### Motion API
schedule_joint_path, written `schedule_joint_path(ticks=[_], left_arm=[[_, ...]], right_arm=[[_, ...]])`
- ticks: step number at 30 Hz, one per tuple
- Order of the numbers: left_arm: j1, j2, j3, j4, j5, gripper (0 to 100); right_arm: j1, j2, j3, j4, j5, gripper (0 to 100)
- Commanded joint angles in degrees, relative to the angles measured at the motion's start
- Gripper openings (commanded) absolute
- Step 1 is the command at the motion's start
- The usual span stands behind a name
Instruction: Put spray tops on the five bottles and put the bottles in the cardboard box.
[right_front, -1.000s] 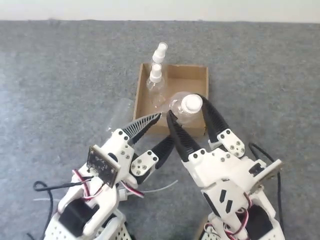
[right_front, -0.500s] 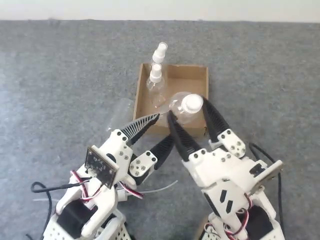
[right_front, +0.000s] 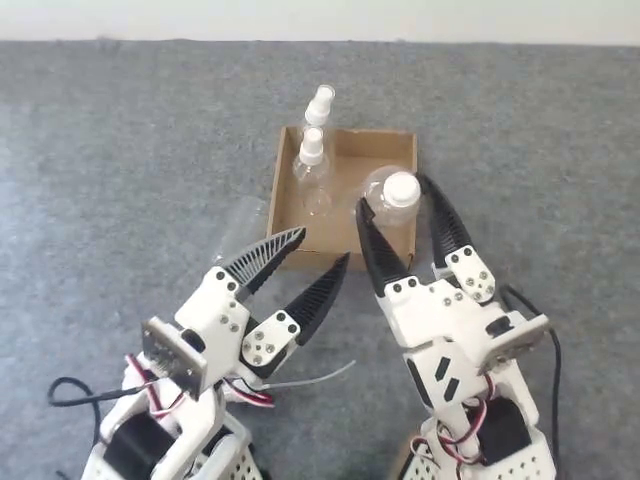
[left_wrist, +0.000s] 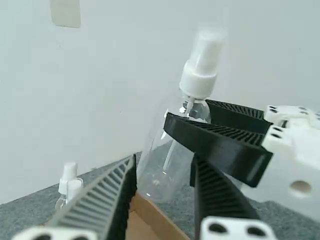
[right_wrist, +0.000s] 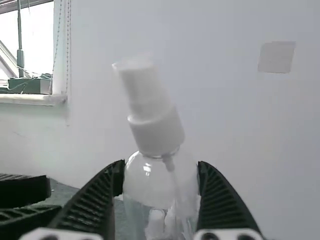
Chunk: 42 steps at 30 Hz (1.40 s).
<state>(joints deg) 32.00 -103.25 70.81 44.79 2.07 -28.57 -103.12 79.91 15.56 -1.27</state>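
Clamping a bottle (right_front: 401, 188) in the right gripper (right_front: 393, 195), at 4 o'clock of the cardboard box (right_front: 345, 132). Holding the left gripper (right_front: 322, 245) wide, empty.

The cardboard box (right_front: 350, 175) is sitting flat with its open top facing up, brown and shallow. A clear bottle (right_front: 383, 208) is hanging over the box's near right part, close to upright, with a white spray top (right_front: 401, 189) sitting on its neck; the right gripper (right_front: 393, 195) is pinching it at the shoulder. A second bottle (right_front: 312, 180), also clear and wearing a white sprayer, is resting inside the box at its far left corner. A third bottle (right_front: 320, 105), capped the same way, is standing inside the box too, near that far left corner.
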Motion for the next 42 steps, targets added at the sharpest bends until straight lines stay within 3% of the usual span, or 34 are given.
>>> schedule_joint_path(ticks=[1, 8, 24, 33, 42], left_arm=[[-0.2, -1.0, -1.2, 0.0, -0.2, 16], [-0.2, -1.0, -1.1, 0.0, -0.2, 16], [-0.2, -1.0, -1.1, 0.0, -0.4, 16], [-0.2, -1.0, -1.1, 0.0, -0.4, 16], [-0.2, -1.0, -1.1, 0.0, -0.3, 16]], right_arm=[[0.5, -0.5, -0.9, -1.7, 1.3, 4.7], [2.1, 2.1, -1.2, -5.1, 1.4, 4.7], [5.1, 33.4, -8.0, -19.7, 1.2, 4.7], [9.3, 42.9, -12.4, -20.8, 0.8, 4.8], [10.1, 55.3, -14.9, -30.9, 0.9, 4.8]])
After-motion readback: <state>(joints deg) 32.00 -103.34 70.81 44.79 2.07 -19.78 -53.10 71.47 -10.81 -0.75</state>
